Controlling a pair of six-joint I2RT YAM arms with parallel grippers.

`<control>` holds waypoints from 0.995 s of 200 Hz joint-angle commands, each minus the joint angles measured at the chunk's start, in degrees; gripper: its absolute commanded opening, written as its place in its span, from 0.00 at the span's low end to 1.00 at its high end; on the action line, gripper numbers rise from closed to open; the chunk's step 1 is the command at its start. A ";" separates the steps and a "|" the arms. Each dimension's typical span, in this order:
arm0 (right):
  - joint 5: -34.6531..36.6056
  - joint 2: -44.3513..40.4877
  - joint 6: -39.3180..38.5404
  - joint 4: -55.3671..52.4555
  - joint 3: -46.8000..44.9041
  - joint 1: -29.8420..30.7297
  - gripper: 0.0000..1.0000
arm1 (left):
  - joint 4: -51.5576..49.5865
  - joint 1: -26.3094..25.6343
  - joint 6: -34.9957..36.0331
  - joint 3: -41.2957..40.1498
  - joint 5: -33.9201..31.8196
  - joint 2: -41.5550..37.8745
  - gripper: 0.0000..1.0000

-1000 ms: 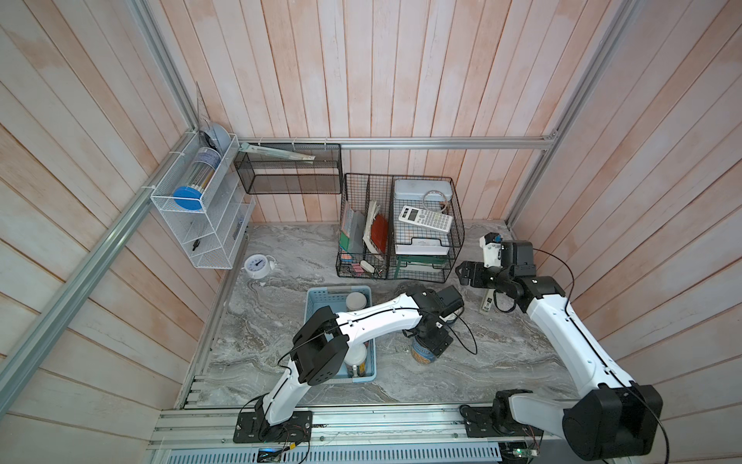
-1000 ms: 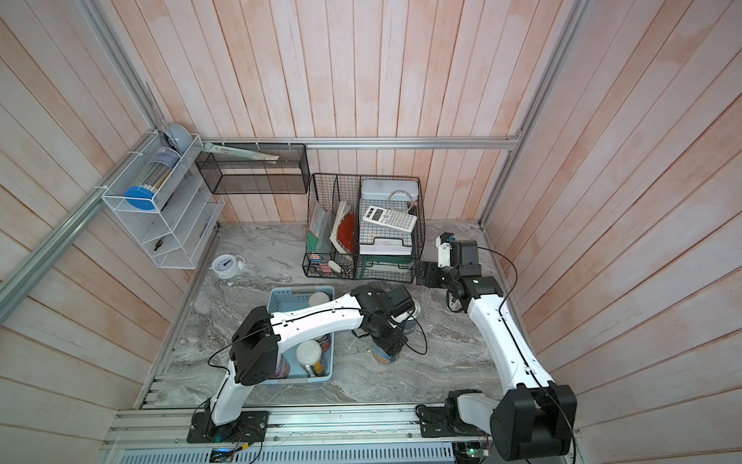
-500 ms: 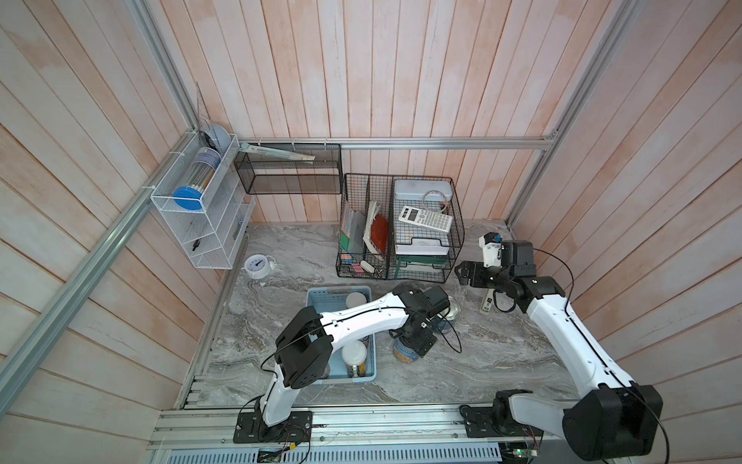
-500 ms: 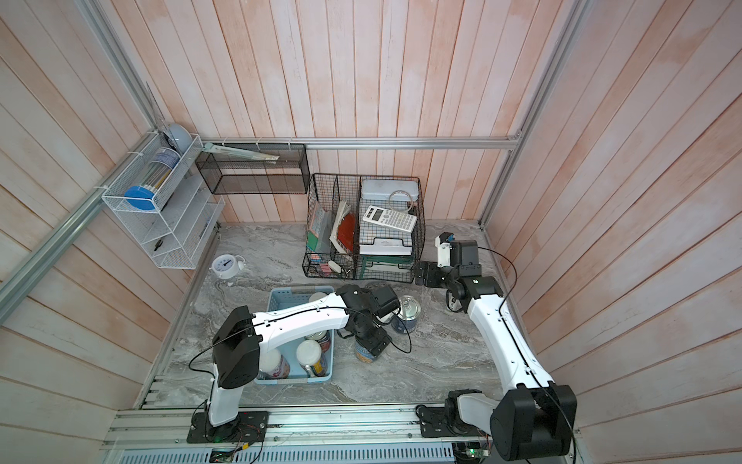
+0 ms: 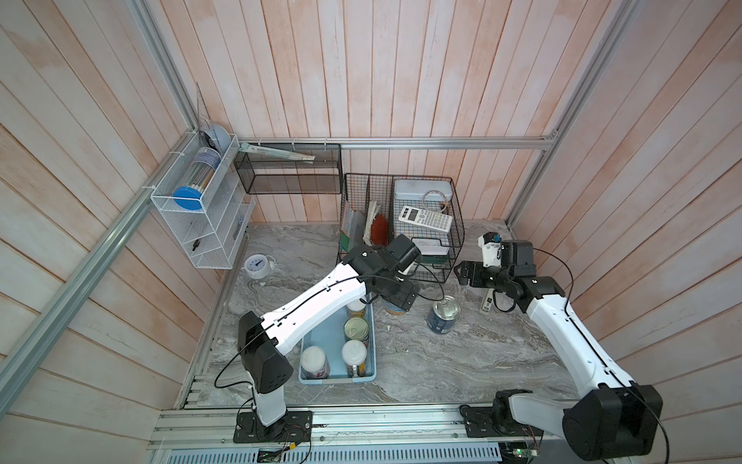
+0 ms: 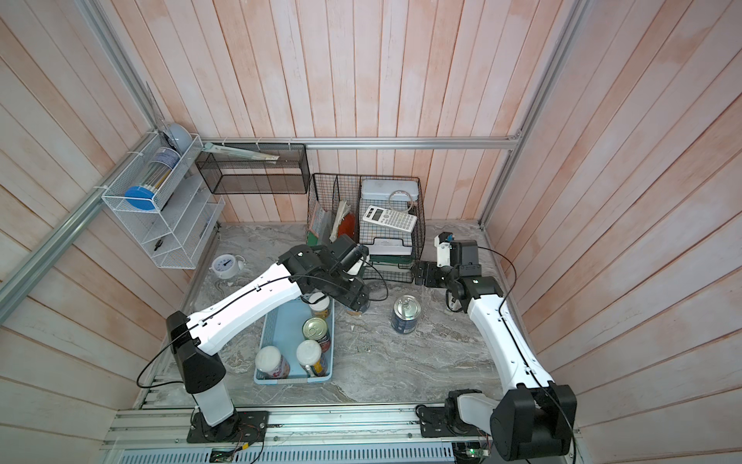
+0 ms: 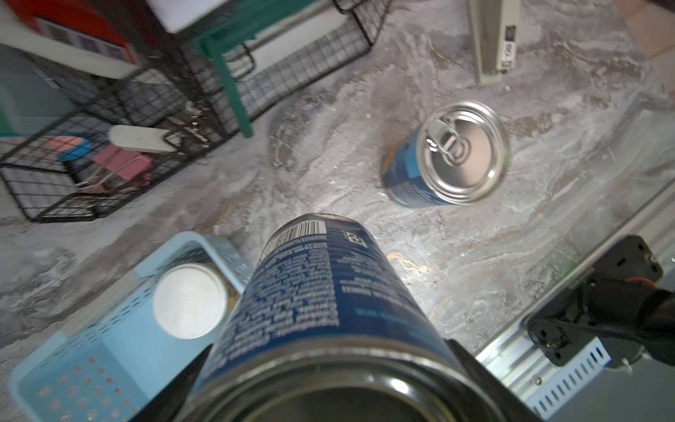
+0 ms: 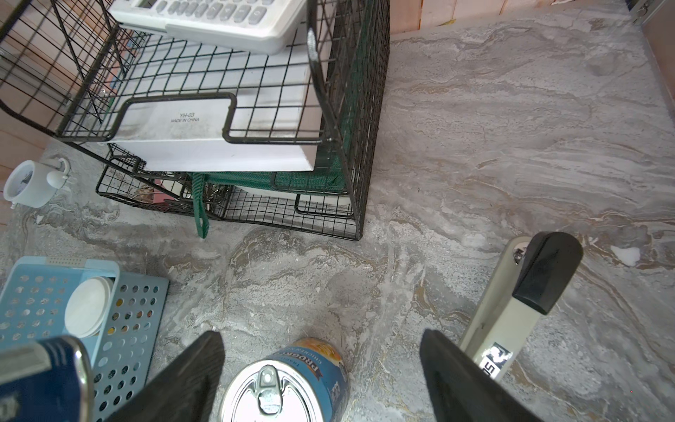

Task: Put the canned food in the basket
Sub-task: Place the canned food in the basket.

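My left gripper (image 5: 397, 299) (image 6: 355, 299) is shut on a blue-labelled can (image 7: 321, 299) and holds it upright by the far right corner of the light blue basket (image 5: 337, 379) (image 6: 293, 379). In the basket stand three white-lidded jars (image 5: 315, 359) and a pull-tab can (image 5: 356, 327). A second blue can (image 5: 443, 319) (image 6: 405, 315) (image 7: 449, 157) stands on the marble to the right. My right gripper (image 5: 461, 277) (image 8: 321, 339) is open, just behind and above that can (image 8: 288, 383), holding nothing.
The black wire organiser (image 5: 401, 225) (image 8: 255, 109) with a calculator stands at the back. A stapler (image 5: 486, 301) (image 8: 511, 310) lies under the right arm. A small white clock (image 5: 257, 266) sits at the back left. A white wire rack (image 5: 200, 217) hangs on the left wall.
My left gripper carried its can leftward and toward the back, up to the basket's corner, uncovering the second can on the marble. The right arm has stayed still.
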 commanded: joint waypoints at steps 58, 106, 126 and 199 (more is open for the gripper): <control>-0.76 0.12 -1.12 1.44 -0.93 1.07 0.91 | 1.86 20.31 4.33 -8.60 -3.45 -11.89 0.63; -1.12 0.98 -1.30 1.63 -0.98 1.65 0.91 | 7.56 24.45 4.33 -19.49 -2.35 -12.63 0.63; -1.08 1.00 -1.39 1.62 -1.08 1.79 0.91 | 9.76 24.76 4.27 -22.34 -1.97 -12.17 0.63; -0.87 1.52 -1.56 1.62 -1.08 2.13 0.91 | 16.91 27.00 3.59 -31.15 -1.42 -12.16 0.63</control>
